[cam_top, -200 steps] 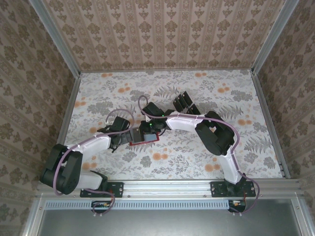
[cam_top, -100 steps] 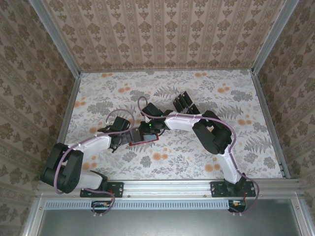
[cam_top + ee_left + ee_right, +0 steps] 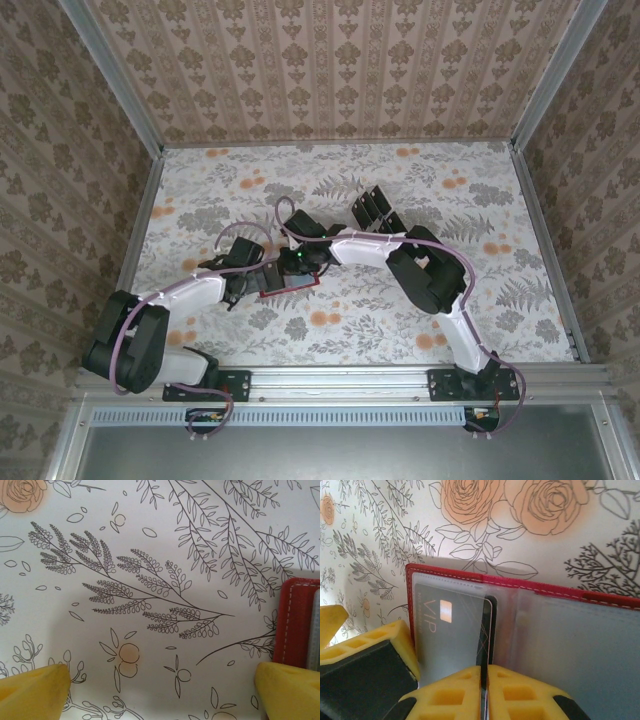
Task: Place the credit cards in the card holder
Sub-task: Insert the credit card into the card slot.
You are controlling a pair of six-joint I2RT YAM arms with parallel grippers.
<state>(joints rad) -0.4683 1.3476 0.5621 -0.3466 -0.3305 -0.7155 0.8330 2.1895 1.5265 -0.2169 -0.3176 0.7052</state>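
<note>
The tabletop (image 3: 520, 300) is covered in a pale print of grey ferns and orange roses, brightly and evenly lit, with only soft shadows lying on it. Three walls (image 3: 330, 70) of beige, damask-striped wallpaper close it in at the back and both sides. Slanting aluminium posts (image 3: 112, 75) stand at the back corners and an aluminium rail (image 3: 340, 378) runs along the near edge.
</note>
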